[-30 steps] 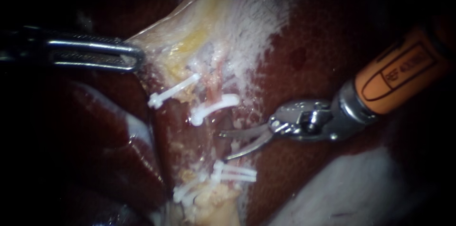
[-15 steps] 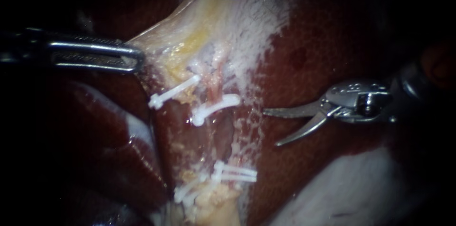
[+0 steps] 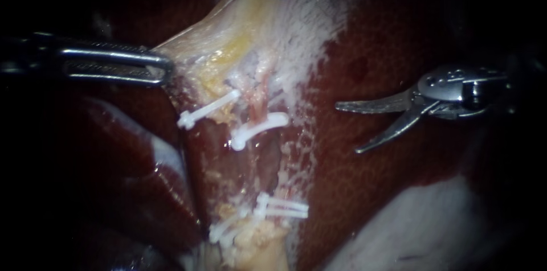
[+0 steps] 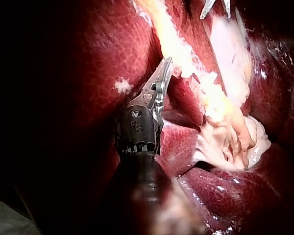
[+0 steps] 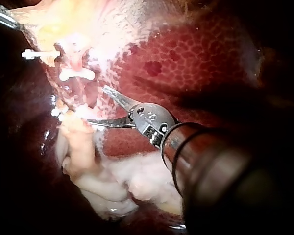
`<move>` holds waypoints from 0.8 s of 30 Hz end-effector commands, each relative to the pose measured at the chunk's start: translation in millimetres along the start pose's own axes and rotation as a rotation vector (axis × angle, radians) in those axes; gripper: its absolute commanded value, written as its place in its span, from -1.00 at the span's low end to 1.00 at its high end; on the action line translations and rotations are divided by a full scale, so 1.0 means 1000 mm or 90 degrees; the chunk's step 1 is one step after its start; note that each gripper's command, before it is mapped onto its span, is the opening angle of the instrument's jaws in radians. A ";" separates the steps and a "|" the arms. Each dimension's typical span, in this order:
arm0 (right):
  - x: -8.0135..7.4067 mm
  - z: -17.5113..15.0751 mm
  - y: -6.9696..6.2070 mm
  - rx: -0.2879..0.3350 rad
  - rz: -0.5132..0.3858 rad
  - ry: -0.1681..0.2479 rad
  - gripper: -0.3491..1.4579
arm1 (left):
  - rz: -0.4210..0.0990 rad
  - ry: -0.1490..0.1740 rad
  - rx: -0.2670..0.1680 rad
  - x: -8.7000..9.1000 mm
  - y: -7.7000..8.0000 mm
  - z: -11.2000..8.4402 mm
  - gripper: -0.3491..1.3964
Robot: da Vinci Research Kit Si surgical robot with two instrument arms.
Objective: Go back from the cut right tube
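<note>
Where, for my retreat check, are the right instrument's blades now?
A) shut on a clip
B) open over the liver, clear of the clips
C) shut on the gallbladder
B: the right instrument shows a gap between its blades and hangs over the liver, apart from the nearest clip.

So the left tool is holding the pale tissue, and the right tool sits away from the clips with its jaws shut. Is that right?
Not quite. The right tool has its jaws open: the endoscope view shows a clear gap between them, with nothing gripped. The rest holds: it sits away from the clips, and the left tool holds the pale tissue.
</note>
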 end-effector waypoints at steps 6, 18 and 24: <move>0.0000 0.0000 -0.0001 0.001 0.000 0.000 0.93 | 0.007 0.002 0.005 0.0018 0.0004 0.0016 -1.00; 0.0000 0.0001 -0.0006 -0.010 0.001 0.001 0.97 | -0.003 0.031 0.035 0.0056 -0.0015 0.0067 -1.00; 0.0001 0.0002 -0.0006 -0.011 0.002 0.001 0.97 | -0.005 0.032 0.037 0.0057 -0.0016 0.0070 -1.00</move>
